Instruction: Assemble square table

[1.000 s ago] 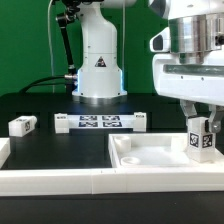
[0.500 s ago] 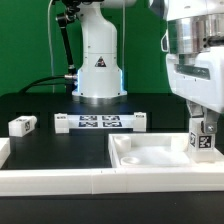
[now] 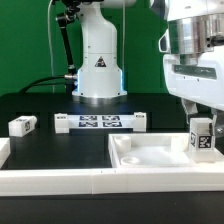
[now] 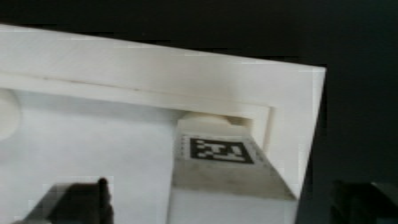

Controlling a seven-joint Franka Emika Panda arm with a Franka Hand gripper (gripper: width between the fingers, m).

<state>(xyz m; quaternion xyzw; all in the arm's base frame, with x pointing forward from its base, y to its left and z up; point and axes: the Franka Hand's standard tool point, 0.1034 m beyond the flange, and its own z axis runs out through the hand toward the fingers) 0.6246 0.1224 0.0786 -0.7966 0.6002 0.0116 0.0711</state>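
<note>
The white square tabletop [image 3: 150, 155] lies rim-up at the front of the exterior view's right. One white tagged leg [image 3: 201, 137] stands upright in its near right corner. My gripper [image 3: 200, 112] hangs directly over that leg. In the wrist view the leg [image 4: 228, 160] stands in the tabletop's [image 4: 107, 120] corner. It sits between my dark fingers [image 4: 80, 200], with a gap on each side, so the gripper [image 4: 217, 205] is open around the leg's top. Another loose leg [image 3: 21, 125] lies at the exterior view's far left.
The marker board [image 3: 100, 123] lies in front of the robot base [image 3: 98, 65], with a small white block at each end. The long white border wall [image 3: 60, 180] runs along the front, in front of the tabletop.
My jaws have spread apart and let go of the upright leg. The gripper has stayed at the same height. The leg stays standing in the corner.
</note>
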